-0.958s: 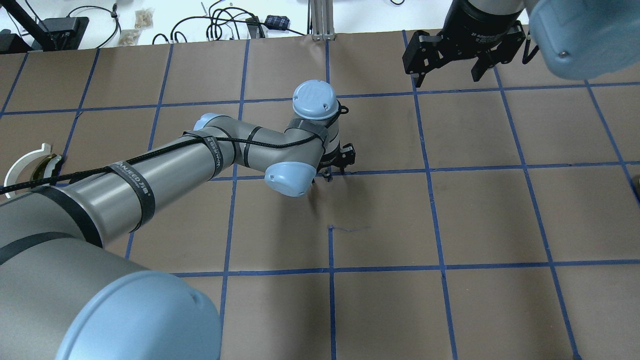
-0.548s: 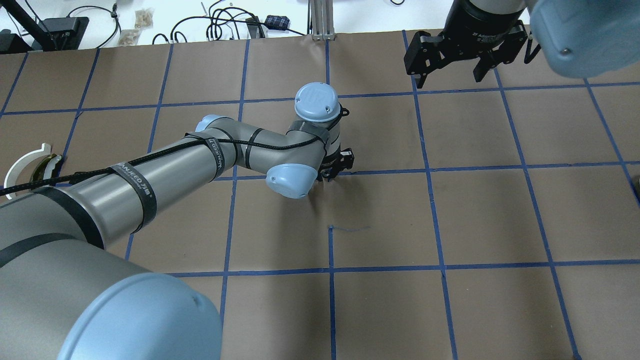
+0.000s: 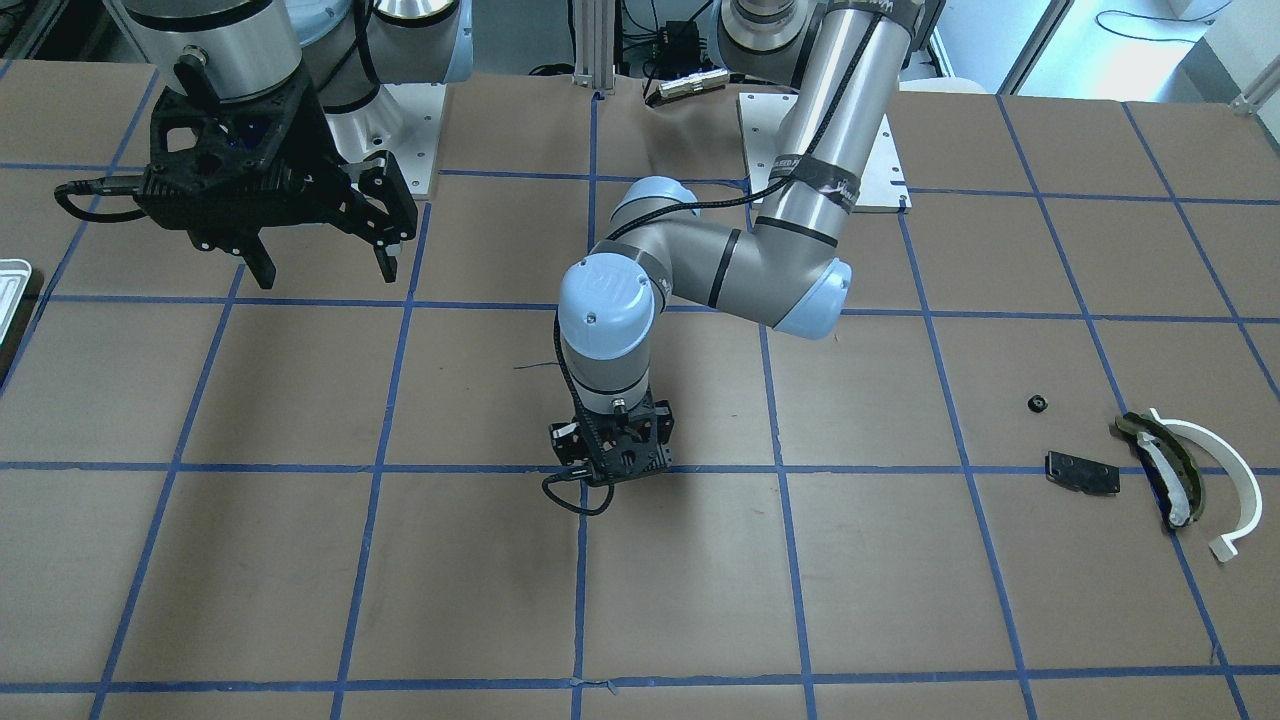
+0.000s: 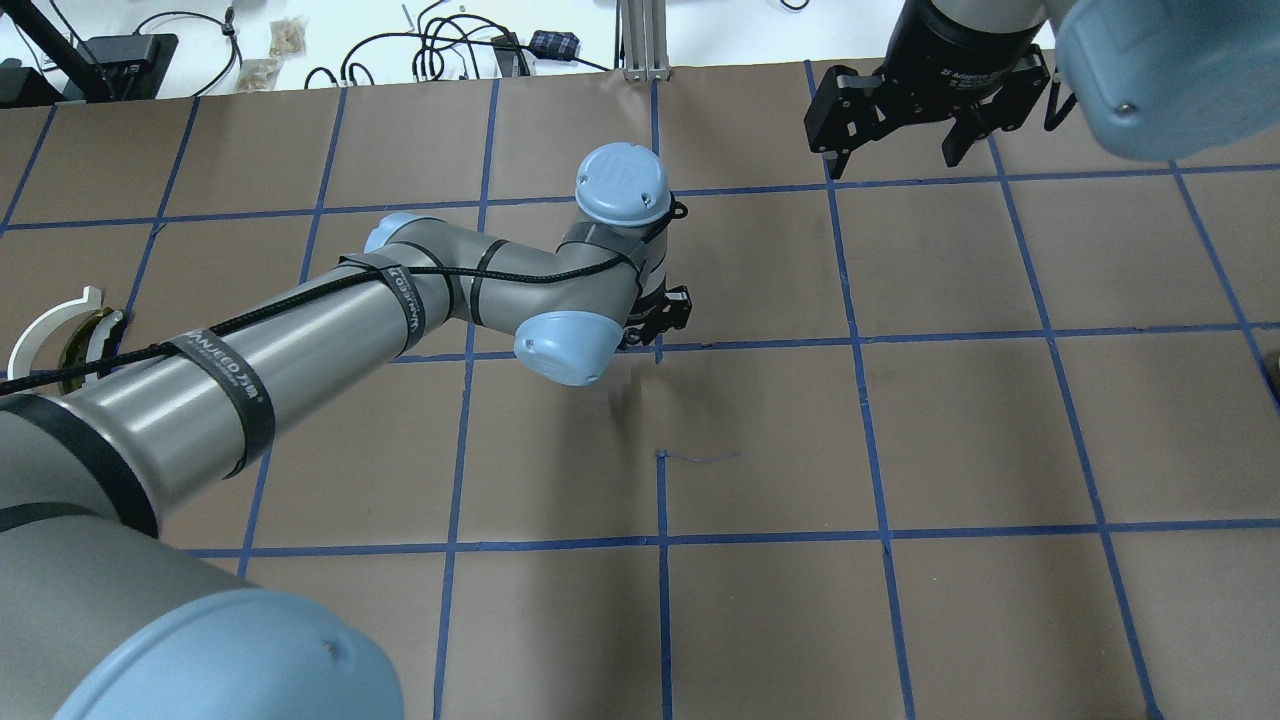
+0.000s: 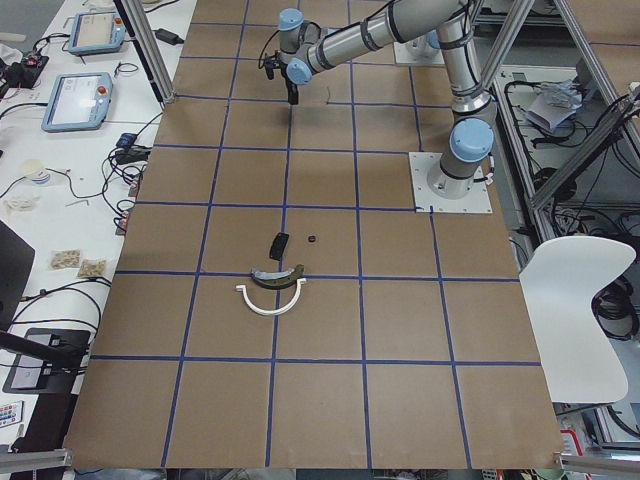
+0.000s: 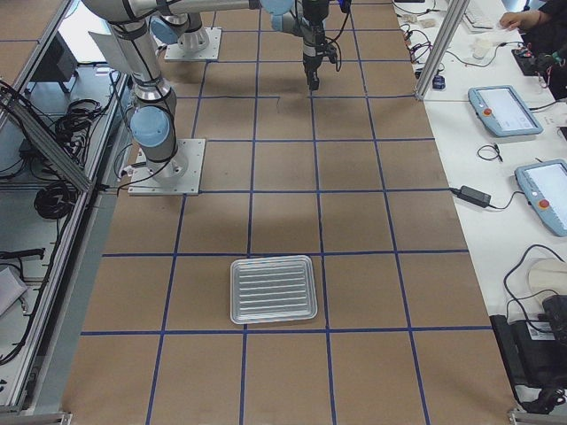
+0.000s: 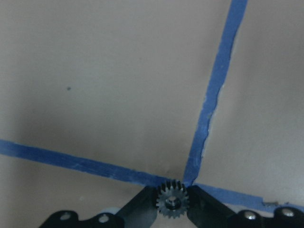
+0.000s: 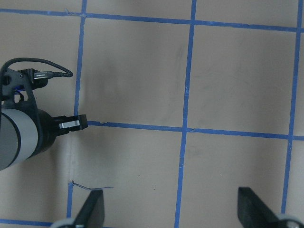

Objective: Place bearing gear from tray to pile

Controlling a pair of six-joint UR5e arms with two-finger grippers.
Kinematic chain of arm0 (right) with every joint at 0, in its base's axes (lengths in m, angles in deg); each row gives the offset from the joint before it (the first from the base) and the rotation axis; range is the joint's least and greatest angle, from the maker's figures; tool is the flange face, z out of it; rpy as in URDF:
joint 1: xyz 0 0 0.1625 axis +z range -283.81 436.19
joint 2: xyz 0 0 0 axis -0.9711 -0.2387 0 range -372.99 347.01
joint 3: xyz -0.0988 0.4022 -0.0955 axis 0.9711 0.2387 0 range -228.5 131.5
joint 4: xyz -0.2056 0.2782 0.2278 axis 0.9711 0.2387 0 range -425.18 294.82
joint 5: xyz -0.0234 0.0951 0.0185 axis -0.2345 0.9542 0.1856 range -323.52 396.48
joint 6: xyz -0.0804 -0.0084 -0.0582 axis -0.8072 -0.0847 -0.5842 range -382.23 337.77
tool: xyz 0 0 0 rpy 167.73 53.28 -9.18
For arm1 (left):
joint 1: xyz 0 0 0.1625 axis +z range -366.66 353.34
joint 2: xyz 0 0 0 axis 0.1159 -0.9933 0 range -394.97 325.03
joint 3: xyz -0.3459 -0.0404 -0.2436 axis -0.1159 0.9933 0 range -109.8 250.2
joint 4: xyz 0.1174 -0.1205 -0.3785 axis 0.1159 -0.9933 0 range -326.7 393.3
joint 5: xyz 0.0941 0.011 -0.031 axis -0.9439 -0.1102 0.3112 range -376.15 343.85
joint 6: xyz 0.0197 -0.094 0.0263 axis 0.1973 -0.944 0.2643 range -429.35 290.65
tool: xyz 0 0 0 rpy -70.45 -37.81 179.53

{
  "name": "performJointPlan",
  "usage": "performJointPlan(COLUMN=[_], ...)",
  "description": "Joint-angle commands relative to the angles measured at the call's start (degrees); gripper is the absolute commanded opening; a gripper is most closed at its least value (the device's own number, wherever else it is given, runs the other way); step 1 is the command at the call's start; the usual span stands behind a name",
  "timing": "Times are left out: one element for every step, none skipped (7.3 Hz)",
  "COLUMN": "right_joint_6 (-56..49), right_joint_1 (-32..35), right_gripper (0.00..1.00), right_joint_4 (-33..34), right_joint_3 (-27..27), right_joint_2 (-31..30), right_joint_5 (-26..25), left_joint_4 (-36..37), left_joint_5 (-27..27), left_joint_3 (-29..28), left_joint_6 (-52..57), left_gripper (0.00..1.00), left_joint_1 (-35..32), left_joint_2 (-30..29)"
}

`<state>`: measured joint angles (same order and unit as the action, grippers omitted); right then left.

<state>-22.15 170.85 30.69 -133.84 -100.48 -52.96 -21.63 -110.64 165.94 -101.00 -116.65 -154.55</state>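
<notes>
My left gripper (image 7: pixel 172 209) is shut on a small dark toothed bearing gear (image 7: pixel 172 199) and holds it over a crossing of blue tape lines near the table's middle (image 3: pixel 610 470) (image 4: pixel 655 330). The pile lies far off on my left: a white half-ring arc (image 3: pixel 1225 470), an olive-and-white curved strip (image 3: pixel 1165 465) and a flat black plate (image 3: pixel 1082 472). The arc also shows in the overhead view (image 4: pixel 40 325). The silvery tray (image 6: pixel 273 289) sits far on my right and looks empty. My right gripper (image 3: pixel 315 265) hangs open and empty above the table (image 4: pixel 895 155).
A tiny black part (image 3: pixel 1037 404) lies beside the black plate. Brown paper with a blue tape grid covers the table. Cables and boxes lie beyond the far edge (image 4: pixel 450 45). Only a corner of the tray (image 3: pixel 10 285) shows in the front view.
My left arm has swung a little toward my left with the gear held. The right gripper has hardly moved.
</notes>
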Motion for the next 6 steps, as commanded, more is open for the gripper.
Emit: performJointPlan(right_joint_6=[-0.08, -0.25, -0.26, -0.17, -0.17, -0.25], right_joint_1=[0.00, 0.00, 0.09, 0.00, 0.00, 0.00], right_gripper=[1.00, 1.00, 1.00, 1.00, 1.00, 1.00], right_joint_4=[0.01, 0.01, 0.01, 0.01, 0.01, 0.01], right_joint_3=[0.09, 0.35, 0.18, 0.18, 0.18, 0.18], right_joint_2=[-0.05, 0.04, 0.04, -0.05, 0.04, 0.04], right_joint_5=[-0.30, -0.21, 0.05, 0.05, 0.05, -0.03], left_joint_4=[-10.42, -11.16, -8.81, -3.13, 2.58, 5.25], left_joint_5=[-2.63, -2.98, -2.98, -4.55, -4.30, -2.30], left_joint_3=[0.93, 4.07, 9.24, 13.64, 16.82, 19.72], left_joint_6=[12.61, 21.98, 31.38, 40.00, 50.18, 59.68], left_gripper=[0.00, 0.00, 0.00, 0.00, 0.00, 0.00], left_joint_1=[10.35, 16.51, 22.57, 29.33, 36.80, 44.70], left_joint_2=[7.92, 10.91, 13.20, 14.62, 14.46, 13.94])
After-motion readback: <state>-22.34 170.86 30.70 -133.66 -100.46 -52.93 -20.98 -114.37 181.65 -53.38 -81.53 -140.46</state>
